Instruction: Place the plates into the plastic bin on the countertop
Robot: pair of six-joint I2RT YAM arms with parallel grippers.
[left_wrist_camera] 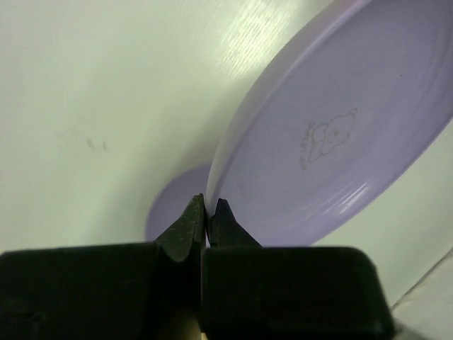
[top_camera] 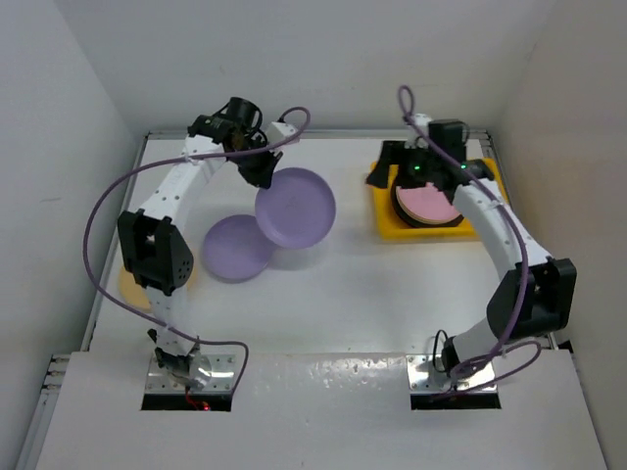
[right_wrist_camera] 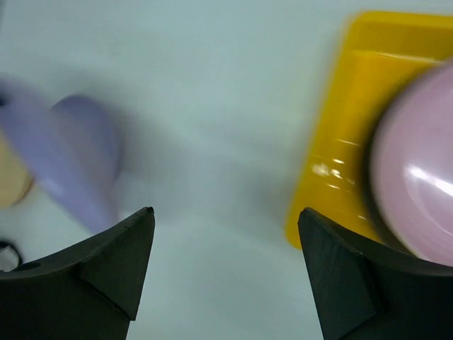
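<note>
Plates: a tan plate (top_camera: 129,289) lies mostly hidden beneath the left arm. A lilac plate (top_camera: 235,250) lies flat on the countertop (top_camera: 343,294). The left gripper (left_wrist_camera: 207,212) pinches a second lilac plate (top_camera: 297,207) by its rim, tilted aloft. Farther, the right gripper (right_wrist_camera: 226,216) gapes empty over the edge of the yellow bin (top_camera: 387,227), where the arm partly covers a pink plate (top_camera: 428,204).

Plain white walls (top_camera: 59,117) on three sides
</note>
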